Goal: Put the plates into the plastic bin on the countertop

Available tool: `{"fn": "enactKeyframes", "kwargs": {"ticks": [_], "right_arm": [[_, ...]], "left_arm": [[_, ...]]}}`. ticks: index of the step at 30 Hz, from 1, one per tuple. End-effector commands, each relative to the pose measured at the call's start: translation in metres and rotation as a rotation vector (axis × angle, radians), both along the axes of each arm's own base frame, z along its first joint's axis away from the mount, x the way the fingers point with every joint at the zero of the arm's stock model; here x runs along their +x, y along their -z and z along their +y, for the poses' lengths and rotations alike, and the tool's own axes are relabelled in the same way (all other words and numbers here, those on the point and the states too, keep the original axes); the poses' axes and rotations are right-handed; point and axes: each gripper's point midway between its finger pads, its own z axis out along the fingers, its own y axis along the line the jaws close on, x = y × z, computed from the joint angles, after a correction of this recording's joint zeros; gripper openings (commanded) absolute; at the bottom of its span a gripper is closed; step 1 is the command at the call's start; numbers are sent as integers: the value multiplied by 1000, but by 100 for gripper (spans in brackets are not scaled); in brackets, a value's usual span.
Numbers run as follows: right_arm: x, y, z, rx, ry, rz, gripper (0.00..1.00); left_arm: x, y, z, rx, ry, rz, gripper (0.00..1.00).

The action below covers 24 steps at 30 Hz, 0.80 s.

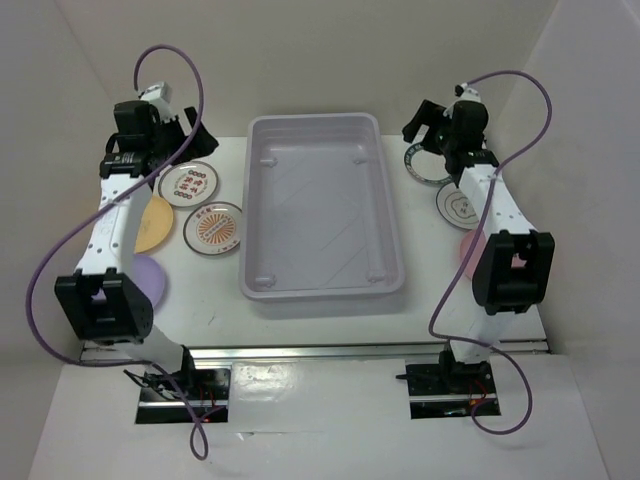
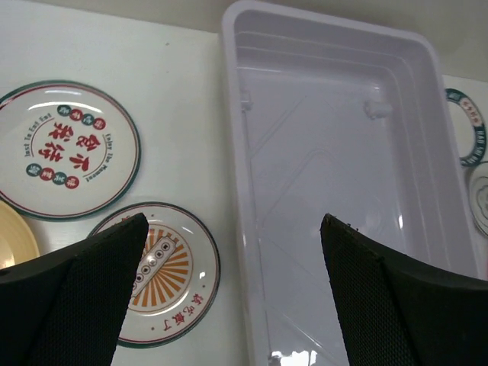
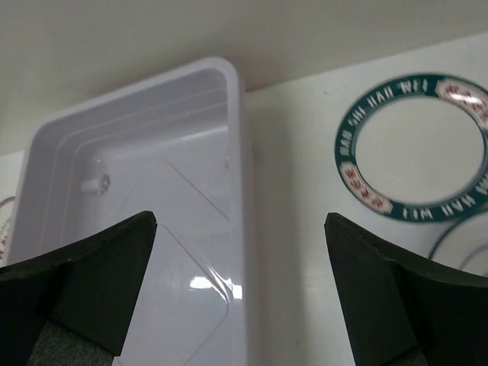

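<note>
**Plastic bin mid-desk, empty**

Flanked by plates: four near left edge, three near right, likely one group per arm. Spread wide, holding nothing: left fingers at far left corner, right fingers at far right.

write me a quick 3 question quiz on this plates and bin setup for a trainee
1. True or false: the plastic bin already holds a plate.
2. Which plate on the left arm's side lies closest to the bin? A) sunburst plate B) lavender plate C) yellow plate
3. Fill in: the left jaws and the right jaws both stand ___, gripping nothing.

Key: 1 false; 2 A; 3 open
</note>
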Motion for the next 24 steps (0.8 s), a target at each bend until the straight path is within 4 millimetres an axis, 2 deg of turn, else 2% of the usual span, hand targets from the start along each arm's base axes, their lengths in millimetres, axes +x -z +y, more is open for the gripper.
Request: {"fn": "enactKeyframes", "kwargs": {"ticks": [1,2,3,7,8,9,16,17,18,21,24], "right_arm": [[30,-60,11,10,-69,-169,100],[33,-59,13,13,-80,-170,100],[39,-51,13,13,-80,-154,100],[48,-53,11,-11,-77,-191,100],[48,-51,10,-22,-80,-193,100],[48,-47,10,-22,-80,-190,100],[56,-34,23,-21,-166,-181,100],[57,-25,28,-13,-192,-167,100],[57,-30,28,-13,-192,-175,100],[63,-15,30,2,-199,-133,100],[63,-17,30,2,-199,-133,100]], "left_arm": [[22,16,31,-1,-128,59,100],[30,37,39,-16,-149,107,99],[35,41,56,-21,-177,102,98],[46,51,83,-21,-167,88,96],[51,52,82,-14,-145,78,96],[54,58,89,-5,-152,88,96],[55,84,124,25,-207,151,96],[56,88,124,23,-206,160,96],[56,93,124,11,-210,179,96],[43,110,133,21,-283,263,93],[22,141,147,84,-357,373,88]]}}
